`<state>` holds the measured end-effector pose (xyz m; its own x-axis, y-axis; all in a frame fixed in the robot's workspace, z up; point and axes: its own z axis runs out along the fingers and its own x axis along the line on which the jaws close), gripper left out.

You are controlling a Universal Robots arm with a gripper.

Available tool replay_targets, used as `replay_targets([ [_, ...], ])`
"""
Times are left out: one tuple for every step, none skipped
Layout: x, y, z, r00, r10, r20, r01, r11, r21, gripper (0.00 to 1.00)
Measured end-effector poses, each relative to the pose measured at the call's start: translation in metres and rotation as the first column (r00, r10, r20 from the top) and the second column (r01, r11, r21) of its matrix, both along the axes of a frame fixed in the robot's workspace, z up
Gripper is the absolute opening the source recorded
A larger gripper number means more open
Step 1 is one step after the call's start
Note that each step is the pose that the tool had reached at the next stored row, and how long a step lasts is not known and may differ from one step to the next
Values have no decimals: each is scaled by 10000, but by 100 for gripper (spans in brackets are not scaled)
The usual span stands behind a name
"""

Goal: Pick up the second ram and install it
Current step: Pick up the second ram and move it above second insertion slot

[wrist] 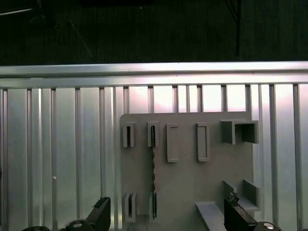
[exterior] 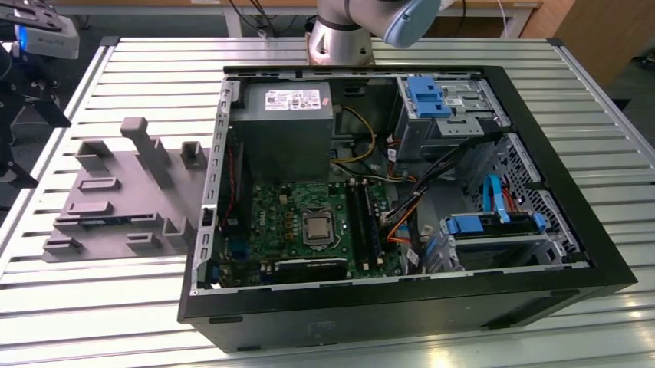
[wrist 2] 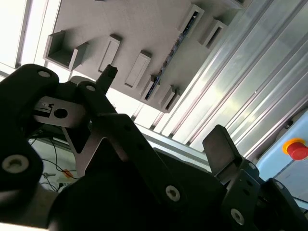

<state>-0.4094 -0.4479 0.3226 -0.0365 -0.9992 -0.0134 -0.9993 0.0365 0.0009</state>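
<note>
The second ram (wrist: 153, 173) stands on edge in the grey holder tray (wrist: 185, 185), a thin dark strip held between small grey blocks. In the second wrist view the ram (wrist 2: 169, 54) runs as a dark line across the tray (wrist 2: 96, 24). My gripper (wrist: 168, 214) hangs well above the tray, open, with nothing between its fingertips (wrist: 102, 211). In the second wrist view the gripper (wrist 2: 163, 108) shows both black fingers spread wide. In the exterior view the ram (exterior: 104, 221) lies low in the tray (exterior: 113, 172), at that view's left of the open computer case (exterior: 573, 253).
The green motherboard (exterior: 281, 222) lies inside the case, with long black slot rails (exterior: 361, 218) beside the processor socket. Cables and blue drive brackets (exterior: 481, 226) fill the case's side at the exterior view's right. A red button (wrist 2: 297, 148) sits beyond the slatted metal table (exterior: 133, 299).
</note>
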Motion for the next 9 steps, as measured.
replay_targets([
  [0,0,1,10000,0,0,0,10000,0,99],
  [0,0,3,10000,1,0,-1,10000,0,99],
  [0,0,4,10000,1,0,-1,10000,0,99],
  [0,0,6,10000,1,-1,-1,10000,-1,99],
  [0,0,7,10000,1,0,-1,10000,0,99],
  [0,0,8,10000,1,0,-1,10000,-1,98],
  [0,0,9,10000,1,0,-1,10000,0,98],
  [0,0,10,10000,1,0,-1,10000,0,91],
  [0,0,12,10000,0,0,0,10000,0,85],
])
